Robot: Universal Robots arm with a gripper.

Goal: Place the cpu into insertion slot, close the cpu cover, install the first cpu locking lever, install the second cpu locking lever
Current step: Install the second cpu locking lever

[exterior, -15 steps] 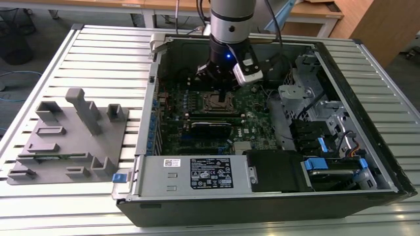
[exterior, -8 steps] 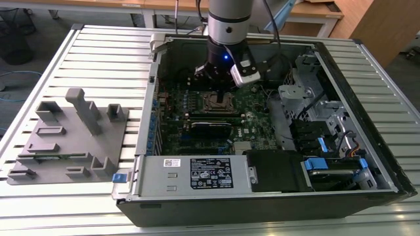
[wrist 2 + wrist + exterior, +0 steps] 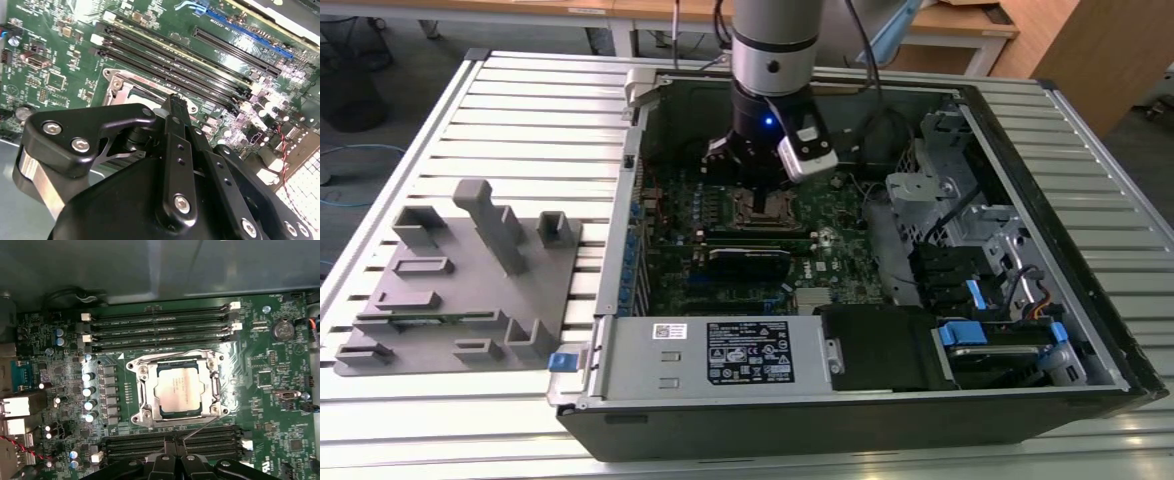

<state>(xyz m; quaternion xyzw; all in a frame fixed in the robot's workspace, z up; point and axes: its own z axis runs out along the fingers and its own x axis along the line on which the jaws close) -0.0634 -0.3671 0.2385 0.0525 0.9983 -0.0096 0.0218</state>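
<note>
Motherboard point(image 3: 280, 440) work inside one opened computer case point(image 3: 1067, 390), which lies on a slatted metal counter point(image 3: 520, 110) with one grey plastic fixture tray point(image 3: 454, 290) beside it. One arm point(image 3: 774, 45) reaches down into the case, and its tool point(image 3: 754, 180) hangs directly above the insertion slot point(image 3: 762, 211) in the exterior view. In the first wrist view the cpu point(image 3: 179, 388) sits flat inside the insertion slot point(image 3: 145, 390), its dull silver top facing up, just beyond the black tip of the tool point(image 3: 172, 447). One cpu cover point(image 3: 172, 358) frames the chip as a silvery rim with screws at the corners; whether it lies fully down I cannot tell. One thin locking lever point(image 3: 202, 427) runs slanted from the socket's near corner toward the tool tip. Four long black memory slots point(image 3: 160, 330) lie on the far side of the socket from the tool, and further long black slots point(image 3: 215, 437) lie on the near side, flanking the tip. One row of silver-topped capacitors point(image 3: 89, 395) stands to one side of the socket. In the second wrist view the tool point(image 3: 175, 100) shows its fingers pressed close together into one narrow point, holding nothing, poised at the socket's edge point(image 3: 117, 85) with the memory slots point(image 3: 170, 62) beyond.
</note>
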